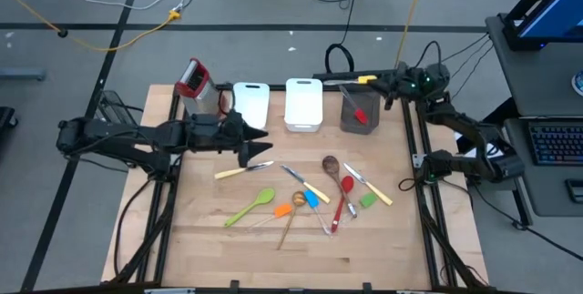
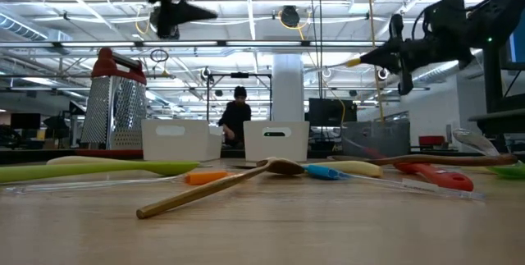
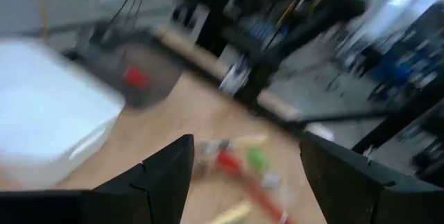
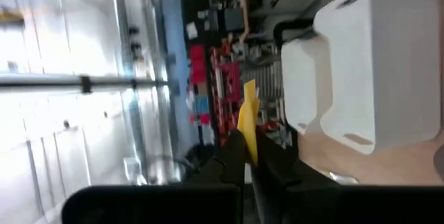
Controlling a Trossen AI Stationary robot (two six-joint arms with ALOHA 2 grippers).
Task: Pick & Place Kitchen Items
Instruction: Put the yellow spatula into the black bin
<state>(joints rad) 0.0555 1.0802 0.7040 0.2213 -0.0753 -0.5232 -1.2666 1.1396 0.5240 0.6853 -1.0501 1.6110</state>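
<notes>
Two dark arms work over the wooden table (image 1: pixel 209 239). The right gripper (image 1: pixel 361 80) hangs above the back edge, near the grey cup (image 1: pixel 356 112), its fingers closed on a yellow-handled utensil (image 1: pixel 367 79) whose long axis runs across the table, the metal end pointing toward the left arm. The left gripper (image 1: pixel 260 140) hovers in front of the two white rectangular bins (image 1: pixel 303 103), fingers spread wide and holding nothing. One metal box grater with a red top (image 1: pixel 192 79) stands at the back left. Loose on the boards I count one green spatula (image 1: pixel 251 207) lying diagonally, one long wooden spoon (image 1: pixel 293 212) pointing toward the front edge, one red spoon (image 1: pixel 343 198) running front to back, one dark round-headed wooden spoon (image 1: pixel 332 165), one orange piece (image 1: pixel 281 211), one blue piece (image 1: pixel 311 199), one small green piece (image 1: pixel 367 200) and three cream-handled knives (image 1: pixel 242 170), one left of the group, one in the middle and one right. One red item (image 1: pixel 360 115) sits inside the grey cup.
</notes>
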